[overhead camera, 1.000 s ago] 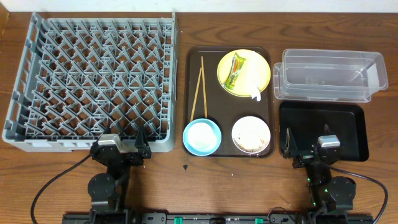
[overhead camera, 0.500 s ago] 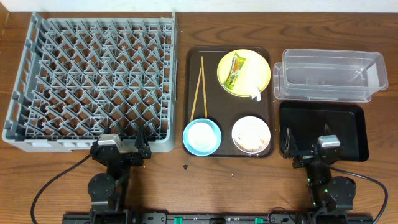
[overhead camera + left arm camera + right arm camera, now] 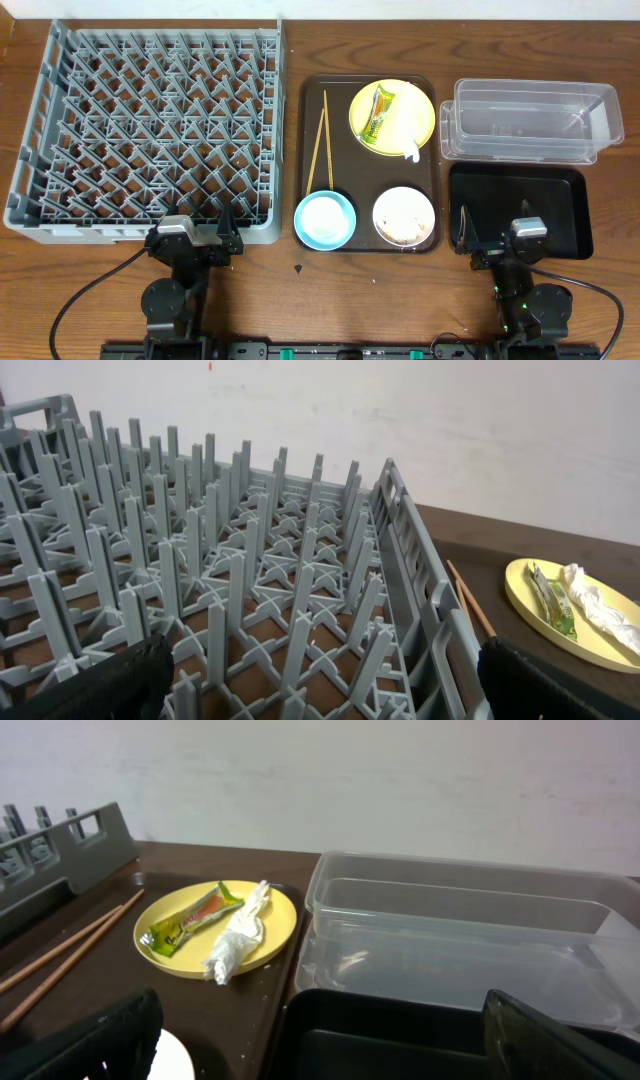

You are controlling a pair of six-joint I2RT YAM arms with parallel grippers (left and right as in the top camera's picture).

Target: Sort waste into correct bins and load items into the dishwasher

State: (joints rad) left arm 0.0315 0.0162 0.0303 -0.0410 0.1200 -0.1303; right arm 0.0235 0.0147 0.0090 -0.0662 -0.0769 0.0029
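Observation:
The grey dish rack (image 3: 150, 120) fills the left of the table and stands empty. The dark brown serving tray (image 3: 345, 150) holds a yellow plate (image 3: 395, 100), wooden chopsticks (image 3: 320, 140), a light blue bowl (image 3: 324, 220) and a white bowl (image 3: 404, 215) with pale scraps. The yellow-green wrapper (image 3: 377, 113) and a small white crumpled-looking item (image 3: 411, 145) lie on the plate. The clear tub (image 3: 525, 122) and black tray (image 3: 520, 205) are at the right. My left gripper (image 3: 195, 240) is open before the rack's front edge. My right gripper (image 3: 495, 240) is open at the black tray's front edge.
The left wrist view looks over the rack's pegs (image 3: 250, 560), with the plate (image 3: 575, 615) far right. The right wrist view shows the plate (image 3: 220, 925), the tub (image 3: 460, 930) and the black tray (image 3: 420, 1030). A small dark speck (image 3: 300, 268) lies on the wooden table.

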